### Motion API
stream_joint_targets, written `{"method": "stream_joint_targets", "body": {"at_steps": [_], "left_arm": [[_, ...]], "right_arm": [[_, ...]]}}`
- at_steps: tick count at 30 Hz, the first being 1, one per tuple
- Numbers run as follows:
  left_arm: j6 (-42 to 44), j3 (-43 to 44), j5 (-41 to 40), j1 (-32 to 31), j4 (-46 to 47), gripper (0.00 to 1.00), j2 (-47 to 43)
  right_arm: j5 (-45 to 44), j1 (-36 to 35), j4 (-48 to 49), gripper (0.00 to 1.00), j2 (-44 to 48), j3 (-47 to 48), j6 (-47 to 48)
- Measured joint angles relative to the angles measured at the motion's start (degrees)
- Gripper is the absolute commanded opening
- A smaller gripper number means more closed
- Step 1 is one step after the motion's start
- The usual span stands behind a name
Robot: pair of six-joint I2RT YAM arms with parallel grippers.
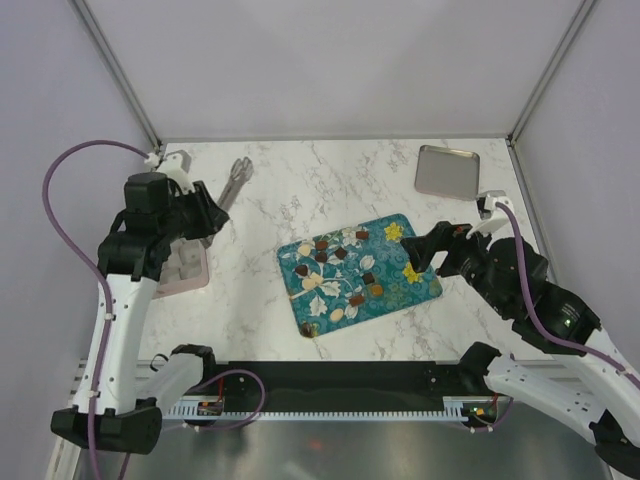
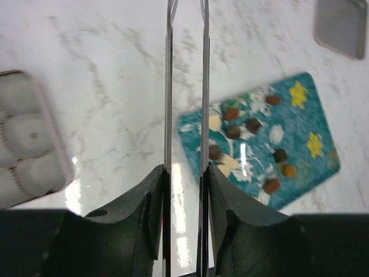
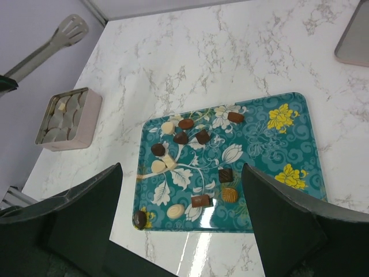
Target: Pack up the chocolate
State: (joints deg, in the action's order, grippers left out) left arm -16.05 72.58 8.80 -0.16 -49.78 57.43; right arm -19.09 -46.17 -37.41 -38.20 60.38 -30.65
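Several chocolate pieces [image 1: 335,262], dark, caramel and cream, lie scattered on a teal flowered tray [image 1: 420,285]; the right wrist view shows them [image 3: 200,200] on the tray's left half [image 3: 271,144]. My left gripper [image 1: 213,216] is shut on metal tongs [image 1: 238,177], whose two thin arms [image 2: 168,86] run between its fingers [image 2: 151,196]. The tongs' tips hang over bare marble, left of the tray [image 2: 300,133]. My right gripper [image 1: 426,250] stands open above the tray's right side, nothing between its jaws [image 3: 181,168].
A pink box [image 1: 190,270] with white paper cups sits at the left, under my left arm; one pale piece lies in it [image 3: 61,106]. An empty metal tray [image 1: 447,170] rests at the back right. Grey walls close in the table on three sides.
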Motion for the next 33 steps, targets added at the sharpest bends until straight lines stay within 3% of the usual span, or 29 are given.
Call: {"method": "stream_joint_targets", "body": {"at_steps": [6, 12, 17, 22, 33], "left_arm": [[-2.21, -4.74, 3.80, -17.68, 4.42, 0.40, -2.47], [-3.80, -6.38, 1.55, -29.79, 7.87, 0.40, 5.60], [-3.82, -5.49, -4.98, -39.28, 9.68, 0.40, 14.49], [-2.91, -2.64, -10.58, -43.80, 9.77, 0.41, 21.66], [0.33, 1.22, -15.82, -47.19, 11.39, 0.46, 30.62]], "right_arm": [[-3.78, 0.00, -0.37, 0.93, 2.71, -0.66, 0.26], [-7.28, 0.00, -0.79, 0.93, 2.62, -1.05, 0.98], [-9.97, 0.00, -0.79, 0.93, 2.62, -1.11, 1.99], [-11.63, 0.00, -0.79, 0.93, 2.82, -1.57, 2.49], [-14.91, 0.00, -0.87, 0.93, 4.13, -1.88, 3.91]]}}
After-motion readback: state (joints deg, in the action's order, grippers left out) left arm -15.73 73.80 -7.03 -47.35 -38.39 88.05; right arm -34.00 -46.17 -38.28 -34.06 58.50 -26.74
